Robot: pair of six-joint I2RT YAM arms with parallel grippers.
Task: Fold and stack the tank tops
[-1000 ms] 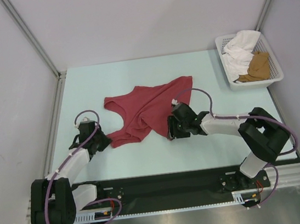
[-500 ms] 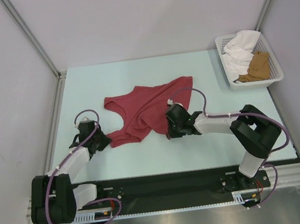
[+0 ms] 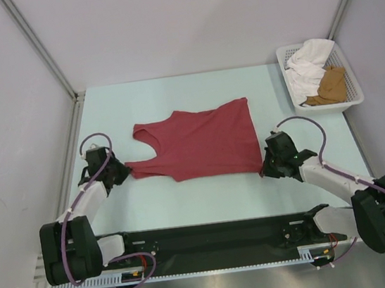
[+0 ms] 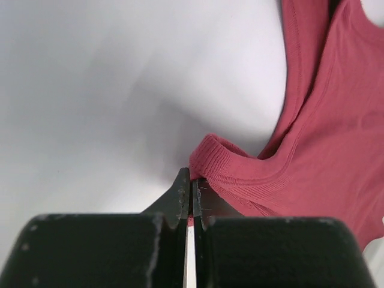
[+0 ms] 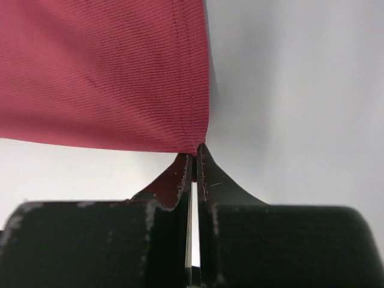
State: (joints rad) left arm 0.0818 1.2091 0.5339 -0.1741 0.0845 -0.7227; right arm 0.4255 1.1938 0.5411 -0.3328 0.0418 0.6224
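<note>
Top external view: showed both arms reaching low over the pale counter [image 3: 207, 199], one toward each side.
Dark red tank top [image 3: 196, 147]: lay spread flat and unfolded across the middle of the counter, straps toward the left edge, hem toward the right edge.
Left gripper [image 3: 121, 173]: sat near the left edge, fingers pressed together on the near shoulder strap; pinched the ribbed strap end in the left wrist view, cloth bunched slightly at the tips.
Right gripper [image 3: 264, 168]: sat right of centre, toward the near edge, fingers pressed together on the near hem corner; held just the tip of that corner in the right wrist view.
Cloth between the two grips: ran in a nearly straight line along the near side, flat but for lengthwise folds in the strap by the left gripper.
White mesh basket [image 3: 330, 107]: stood in the far right corner of the counter, well apart from the red top.
Tan-brown tank top [image 3: 331, 85]: lay crumpled inside the basket, at its near end.
White cloth [image 3: 308, 65]: was heaped in the basket at its far end, touching the tan-brown one.
</note>
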